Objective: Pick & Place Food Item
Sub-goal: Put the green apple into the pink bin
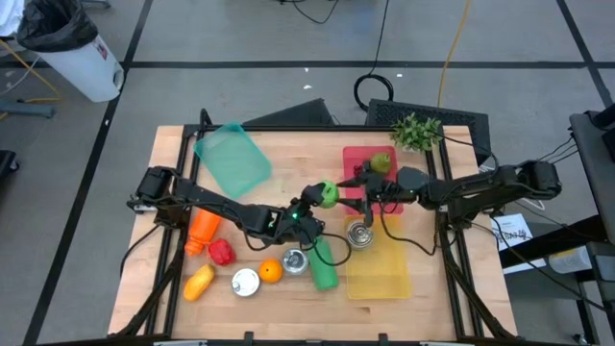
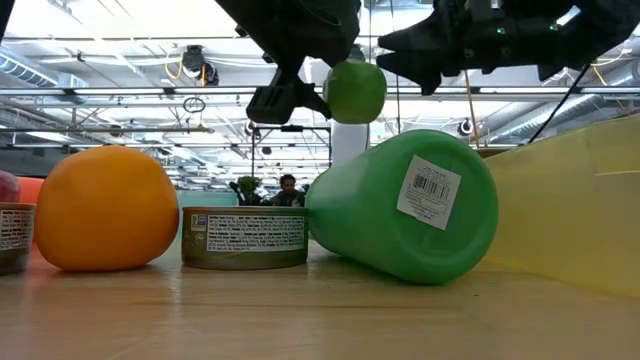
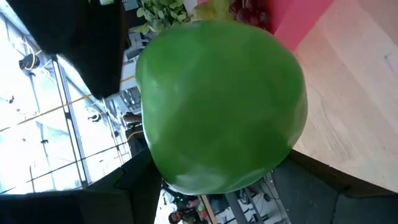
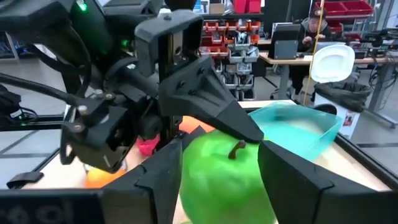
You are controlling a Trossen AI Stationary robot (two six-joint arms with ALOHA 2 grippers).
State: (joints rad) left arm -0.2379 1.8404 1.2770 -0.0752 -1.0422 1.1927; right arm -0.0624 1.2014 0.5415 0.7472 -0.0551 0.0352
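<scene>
Wooden table point(image 1: 173, 288) on a grey floor w/ dark tape lines, white bin in upper left of the high view; behind, the low view shows a big workshop w/ ceiling lights and a person sitting far away. In the centre of the high view the left gripper point(image 1: 322, 195) is clamped on a green apple point(image 1: 329, 194), held in the air above the table, well clear of the things under it. In the low view the apple point(image 2: 354, 91) hangs at the top centre, above the lying green bottle point(image 2: 405, 205). The right gripper point(image 1: 366, 180) is just beside it, to the right in the high view; in its wrist view its fingers stand apart, one on each side of the apple point(image 4: 224, 177), not closed on it. I judge this is a hand-over: left arm lifts the fruit so the right one can take it toward the pink tray point(image 1: 357, 160) or the yellow tray point(image 1: 380, 274) on its side, approx. out of reach for the left. Other food waits in the lower left: orange point(image 1: 270, 271), red pepper point(image 1: 221, 253), 2 cans. Labels: bottle base has a white sticker w/ barcode point(image 2: 427, 192), the can point(image 2: 245, 238) has small print, both too small to read.
</scene>
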